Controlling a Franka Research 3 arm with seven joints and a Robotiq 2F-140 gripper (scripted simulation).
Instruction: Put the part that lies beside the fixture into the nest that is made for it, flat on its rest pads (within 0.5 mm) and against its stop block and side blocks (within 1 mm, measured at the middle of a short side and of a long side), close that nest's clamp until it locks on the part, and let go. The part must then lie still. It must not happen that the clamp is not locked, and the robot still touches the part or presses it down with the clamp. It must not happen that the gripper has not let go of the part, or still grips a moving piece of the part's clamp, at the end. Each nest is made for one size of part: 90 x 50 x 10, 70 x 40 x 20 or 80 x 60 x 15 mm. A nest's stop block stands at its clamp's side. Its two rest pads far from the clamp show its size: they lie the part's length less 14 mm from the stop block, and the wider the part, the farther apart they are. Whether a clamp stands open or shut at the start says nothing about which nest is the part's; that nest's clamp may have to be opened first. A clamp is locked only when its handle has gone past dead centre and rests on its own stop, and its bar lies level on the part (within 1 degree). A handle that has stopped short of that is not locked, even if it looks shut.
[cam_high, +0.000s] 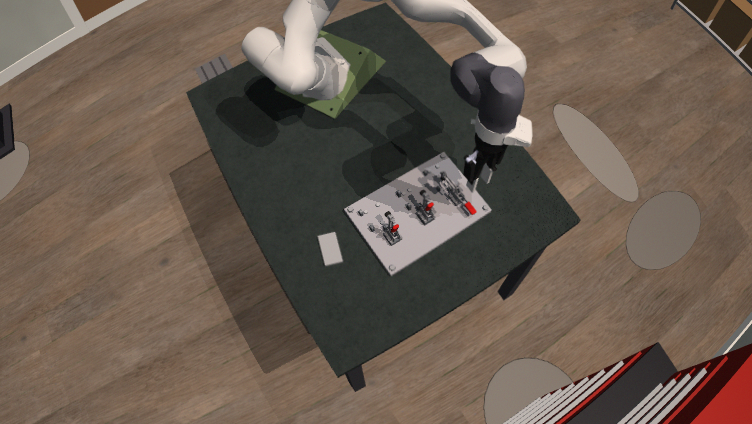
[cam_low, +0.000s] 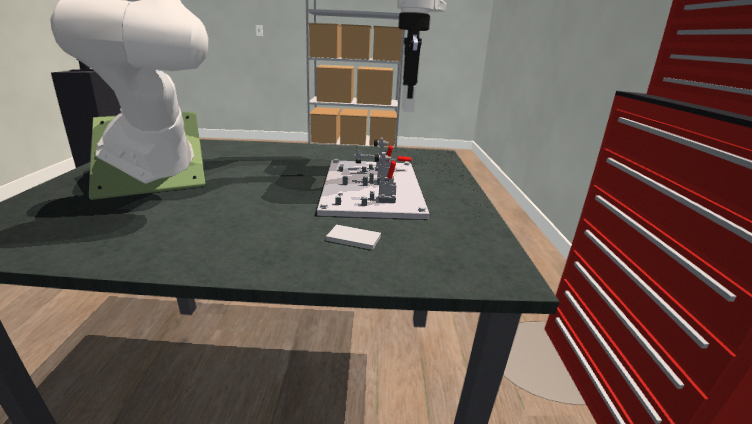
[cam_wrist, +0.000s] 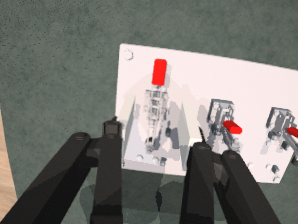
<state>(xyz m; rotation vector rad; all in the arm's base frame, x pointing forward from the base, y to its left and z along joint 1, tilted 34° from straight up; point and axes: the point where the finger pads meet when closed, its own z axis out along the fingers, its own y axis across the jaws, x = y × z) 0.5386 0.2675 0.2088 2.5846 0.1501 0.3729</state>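
Part, flat white rectangular block (cam_high: 330, 248) (cam_low: 352, 237), lies on dark green table (cam_high: 294, 210) (cam_low: 236, 252), beside pale fixture plate (cam_high: 416, 247) (cam_low: 410, 194) (cam_wrist: 190, 75). Two nearer red handles upright, farthest lying outward. Black two-finger gripper (cam_high: 481, 180) (cam_low: 410, 97) (cam_wrist: 157, 111) seemingly above farthest clamp (cam_high: 452, 189) (cam_wrist: 155, 107), fingers apart, nothing pinched.

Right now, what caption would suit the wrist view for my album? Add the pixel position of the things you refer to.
Between the parted fingers of the pincer (cam_wrist: 157, 135), a red-handled clamp (cam_wrist: 159, 72) lies stretched out on its pale plate (cam_wrist: 190, 65).
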